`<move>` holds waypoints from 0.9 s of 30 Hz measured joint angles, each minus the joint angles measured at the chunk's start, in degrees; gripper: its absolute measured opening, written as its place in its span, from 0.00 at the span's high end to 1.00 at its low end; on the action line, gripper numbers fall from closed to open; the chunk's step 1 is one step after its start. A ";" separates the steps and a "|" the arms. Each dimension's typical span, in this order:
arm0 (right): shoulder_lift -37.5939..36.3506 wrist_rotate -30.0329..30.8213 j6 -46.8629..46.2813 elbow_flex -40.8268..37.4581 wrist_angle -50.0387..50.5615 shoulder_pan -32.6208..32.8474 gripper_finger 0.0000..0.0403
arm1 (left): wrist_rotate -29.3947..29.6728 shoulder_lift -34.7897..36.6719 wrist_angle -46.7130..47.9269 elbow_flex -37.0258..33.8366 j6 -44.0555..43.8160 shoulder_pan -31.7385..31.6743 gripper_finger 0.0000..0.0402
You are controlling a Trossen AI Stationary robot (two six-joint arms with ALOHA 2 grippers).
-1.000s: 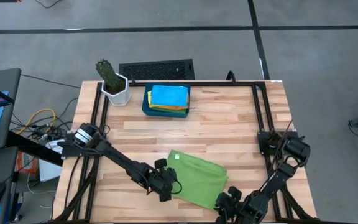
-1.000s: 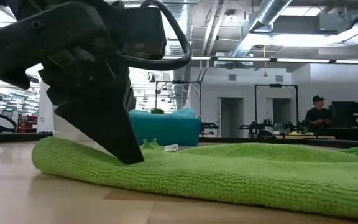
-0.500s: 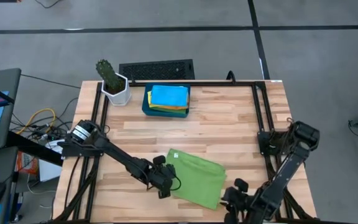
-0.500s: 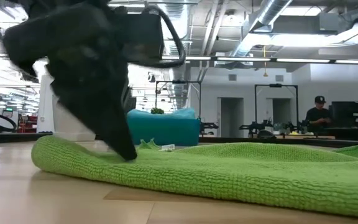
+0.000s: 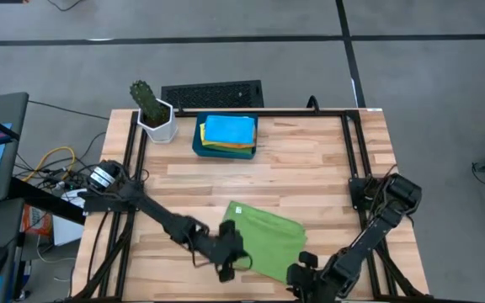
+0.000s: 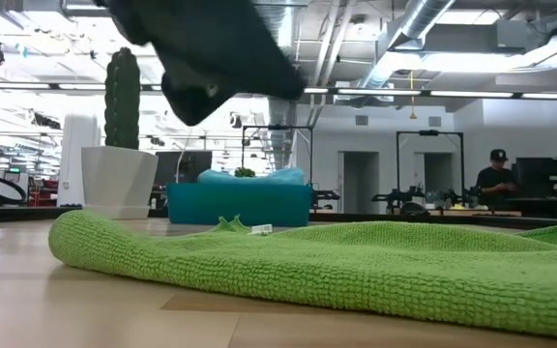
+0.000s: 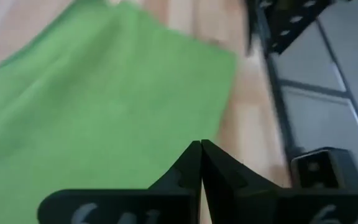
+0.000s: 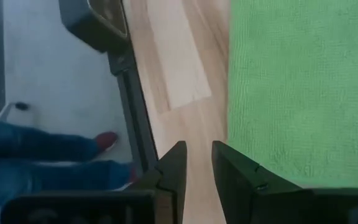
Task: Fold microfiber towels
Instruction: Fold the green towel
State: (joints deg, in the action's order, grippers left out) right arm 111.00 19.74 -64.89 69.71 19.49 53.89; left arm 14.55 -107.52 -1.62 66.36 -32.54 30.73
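Towel: green towel lies folded near the counter's front edge, middle.
Feel: likely soft, light, limp; best pinched at a corner or edge.
Left claw: closed, empty, above the towel's left edge.
Right claw: narrowly parted, empty, at the towel's front right corner.
Others: folded towels in the tray at the back edge.

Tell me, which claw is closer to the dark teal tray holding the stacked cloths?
The left claw: it sits at the green towel's left edge. The right claw is off the towel's near right corner, farther from the tray.
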 joint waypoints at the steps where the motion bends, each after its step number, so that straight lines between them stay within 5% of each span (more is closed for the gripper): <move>1: 0.00 -0.14 0.35 0.00 0.23 0.02 0.75 | 1.02 -0.86 -2.69 -0.06 0.74 0.62 1.00; 6: 0.00 0.73 1.10 0.02 4.23 0.09 0.75 | 8.39 -5.42 -16.61 -0.06 2.88 1.96 1.00; 10: 0.67 1.11 4.77 0.08 3.83 0.28 0.75 | 8.52 -9.84 -23.84 0.13 0.04 1.76 1.00; 27: 5.17 1.56 11.11 0.22 4.53 0.10 0.74 | 8.52 -19.13 -21.09 5.95 -11.21 1.70 1.00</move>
State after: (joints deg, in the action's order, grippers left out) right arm 116.17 21.30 -53.77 69.94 24.02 53.98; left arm 23.07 -126.65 -22.71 72.31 -43.75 32.43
